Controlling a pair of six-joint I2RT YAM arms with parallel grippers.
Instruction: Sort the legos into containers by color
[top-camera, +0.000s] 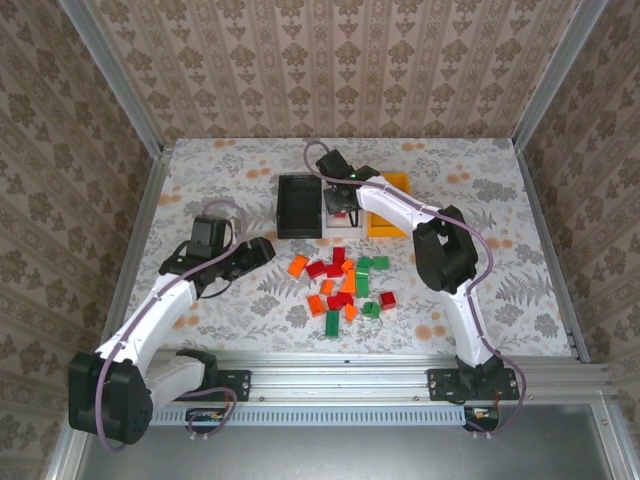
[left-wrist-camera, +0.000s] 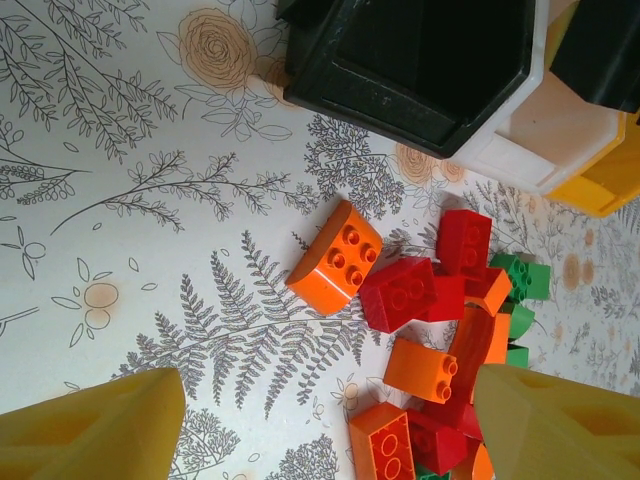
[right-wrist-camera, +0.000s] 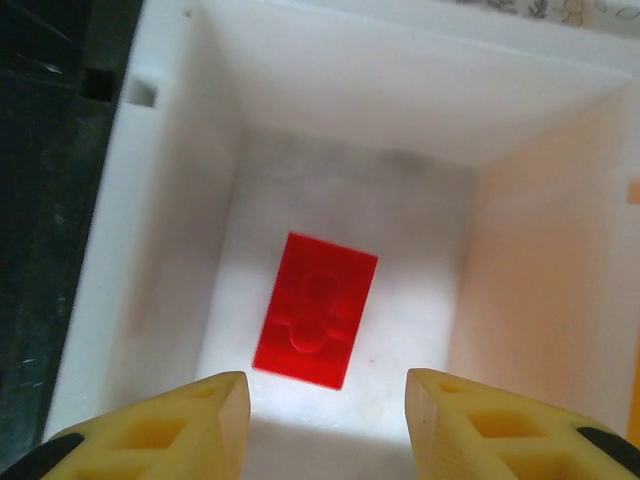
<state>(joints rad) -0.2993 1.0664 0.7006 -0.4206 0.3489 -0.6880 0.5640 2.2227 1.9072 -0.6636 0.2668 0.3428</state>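
Legos (top-camera: 345, 285) lie heaped on the worktop (top-camera: 200, 180). Right end effector (right-wrist-camera: 325, 400), jaws narrowly parted, hangs over the white bin (right-wrist-camera: 330, 90), one red brick (right-wrist-camera: 314, 309) loose on its floor. Left end effector (left-wrist-camera: 330, 390), wide and empty, hovers at the heap's left.

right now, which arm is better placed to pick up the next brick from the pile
Left. The left hand hovers open beside the pile, an orange brick just ahead. The right hand is over the white bin beyond the pile, open above a red brick lying inside.
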